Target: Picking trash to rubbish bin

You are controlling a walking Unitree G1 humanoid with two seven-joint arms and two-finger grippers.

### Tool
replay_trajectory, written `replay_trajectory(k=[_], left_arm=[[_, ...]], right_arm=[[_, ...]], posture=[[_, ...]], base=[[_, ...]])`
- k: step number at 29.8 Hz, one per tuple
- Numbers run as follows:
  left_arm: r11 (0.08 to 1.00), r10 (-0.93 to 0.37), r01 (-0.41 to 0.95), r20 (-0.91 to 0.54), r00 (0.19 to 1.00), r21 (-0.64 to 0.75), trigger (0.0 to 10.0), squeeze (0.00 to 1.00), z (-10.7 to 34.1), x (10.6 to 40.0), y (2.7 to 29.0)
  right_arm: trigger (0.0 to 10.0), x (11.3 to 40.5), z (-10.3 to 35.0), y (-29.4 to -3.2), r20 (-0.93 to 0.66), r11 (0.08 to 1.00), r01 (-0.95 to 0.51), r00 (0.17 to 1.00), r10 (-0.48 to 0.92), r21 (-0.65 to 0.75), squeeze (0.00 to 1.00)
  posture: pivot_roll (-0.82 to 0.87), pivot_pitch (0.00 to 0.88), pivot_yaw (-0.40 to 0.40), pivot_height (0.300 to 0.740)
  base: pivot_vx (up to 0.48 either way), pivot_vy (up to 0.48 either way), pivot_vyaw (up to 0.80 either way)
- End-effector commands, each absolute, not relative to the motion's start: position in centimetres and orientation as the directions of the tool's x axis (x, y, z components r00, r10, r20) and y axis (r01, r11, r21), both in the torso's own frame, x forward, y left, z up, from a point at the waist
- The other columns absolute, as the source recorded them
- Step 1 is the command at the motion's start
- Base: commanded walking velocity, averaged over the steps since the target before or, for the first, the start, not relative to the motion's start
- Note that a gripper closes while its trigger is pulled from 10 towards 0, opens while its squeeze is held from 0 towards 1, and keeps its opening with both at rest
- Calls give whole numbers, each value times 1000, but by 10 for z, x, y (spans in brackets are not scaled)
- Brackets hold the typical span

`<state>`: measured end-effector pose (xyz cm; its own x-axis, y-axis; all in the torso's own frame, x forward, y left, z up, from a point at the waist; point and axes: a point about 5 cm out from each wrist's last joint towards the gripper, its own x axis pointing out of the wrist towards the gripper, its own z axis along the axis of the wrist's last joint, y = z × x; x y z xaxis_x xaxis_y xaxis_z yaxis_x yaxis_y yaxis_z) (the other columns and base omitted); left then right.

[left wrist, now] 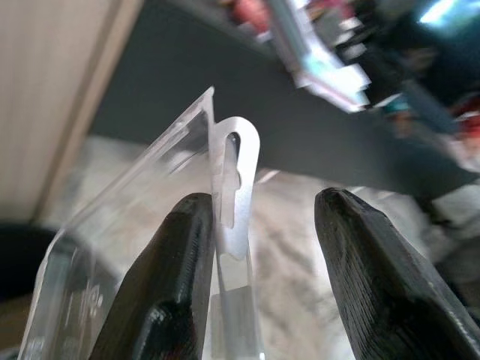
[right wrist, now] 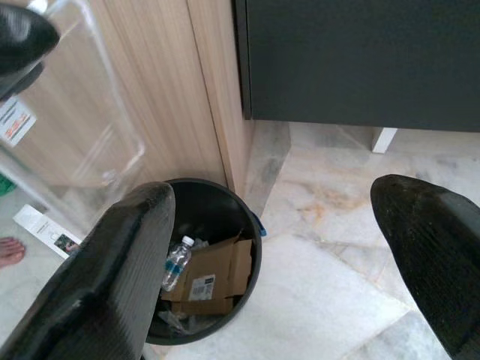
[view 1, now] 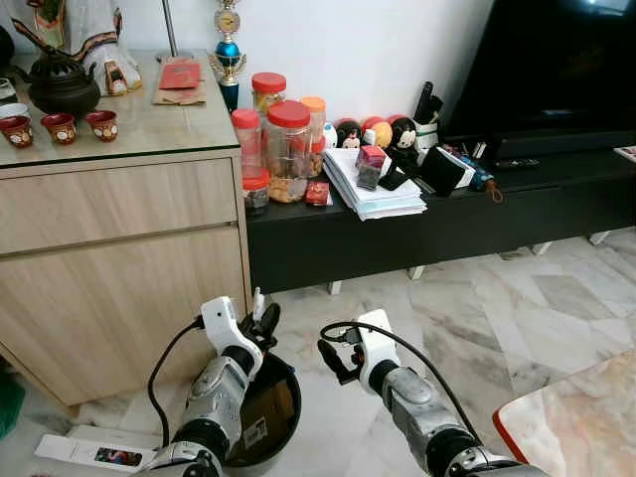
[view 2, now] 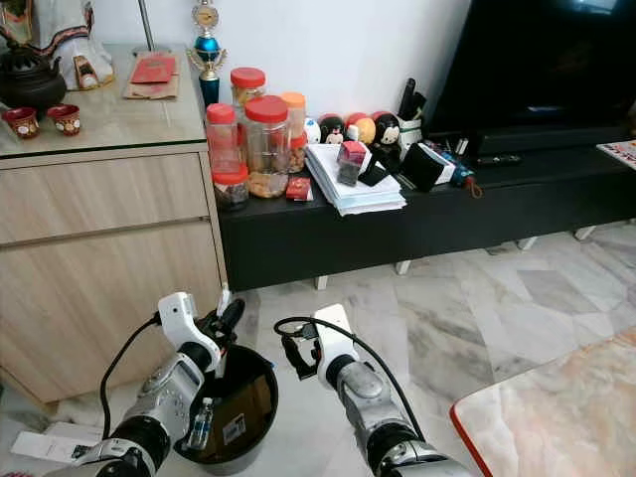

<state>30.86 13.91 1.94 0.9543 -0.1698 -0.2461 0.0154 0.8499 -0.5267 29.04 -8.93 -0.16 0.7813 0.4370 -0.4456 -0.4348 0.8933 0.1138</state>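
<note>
Item: clear plastic pack (left wrist: 150, 225), over black bin (right wrist: 247, 225)
Your left gripper (left wrist: 259, 277), part-open, touches it; drop pending; right gripper (right wrist: 274, 262) wide, empty

white wall (view 1: 397, 50), marble floor (view 1: 517, 318), light wood cabinet (view 1: 119, 268) beside a low black tv bench (view 1: 417, 234).
</note>
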Motion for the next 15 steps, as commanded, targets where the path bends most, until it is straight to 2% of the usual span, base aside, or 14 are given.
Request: replay_trajectory(k=[1, 10, 15], left_arm=[[891, -158, 1, -307, 938, -454, 10000, 0, 17, 309, 139], [972, -154, 64, -404, 902, -228, 10000, 0, 14, 311, 137], [979, -184, 121, -452, 873, -164, 10000, 0, 13, 312, 134]], right_arm=[[10000, 291, -2, -93, -447, 899, -422, 786, 426, 115, 0], [10000, 289, -3, -93, -454, 899, -422, 783, 425, 116, 0], [10000, 289, -4, -93, -453, 901, -419, 784, 423, 117, 0]], posture=[[96, 0, -148, 740], [94, 0, -146, 740], [95, 0, -144, 740]], base=[[0, 0, 0], [0, 0, 0], [0, 0, 0]])
